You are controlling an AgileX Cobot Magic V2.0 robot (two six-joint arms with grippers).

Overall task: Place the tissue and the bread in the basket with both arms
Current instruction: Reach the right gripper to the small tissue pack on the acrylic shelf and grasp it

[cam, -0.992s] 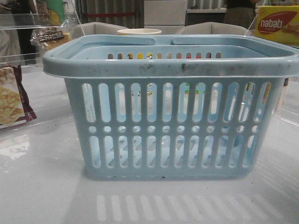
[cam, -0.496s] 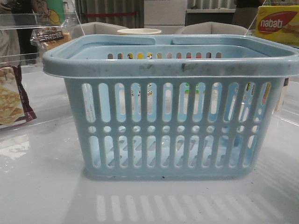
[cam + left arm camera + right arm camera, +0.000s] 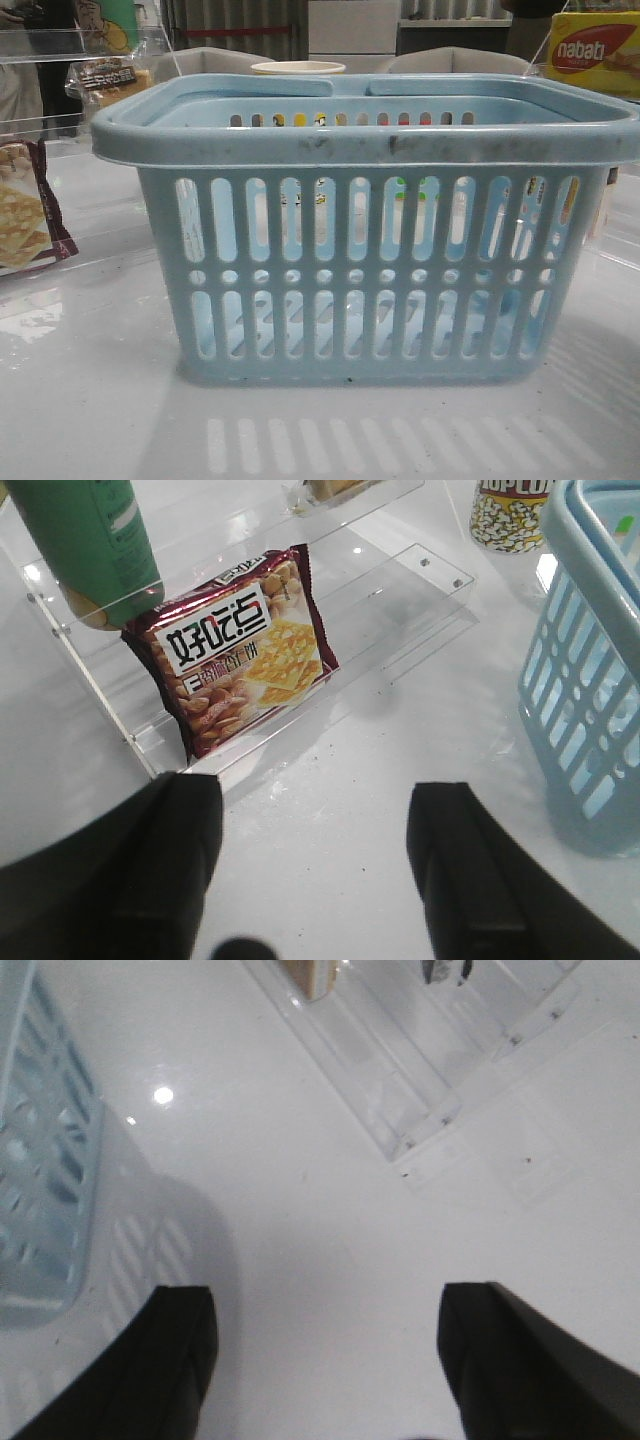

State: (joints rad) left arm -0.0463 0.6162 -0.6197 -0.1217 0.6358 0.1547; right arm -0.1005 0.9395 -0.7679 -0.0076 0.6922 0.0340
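A yellow box [image 3: 594, 52] at far right reads "nabati". The maroon cracker bag [image 3: 236, 650] carries Chinese characters, and a cup [image 3: 511, 514] shows "OPCO".

The basket [image 3: 365, 150] is pale blue plastic, its broad rim scuffed and speckled dark. The white counter [image 3: 100, 420] is smooth and glossy, mirroring the slots. The cracker bag [image 3: 240, 645] is shiny foil-like film on a clear acrylic shelf [image 3: 400, 590].

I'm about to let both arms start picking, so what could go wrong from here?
The left gripper is open facing the maroon cracker bag, not the bread, so it may take the wrong item. The clear acrylic shelf is hard to see and easy to hit. No tissue is visible.
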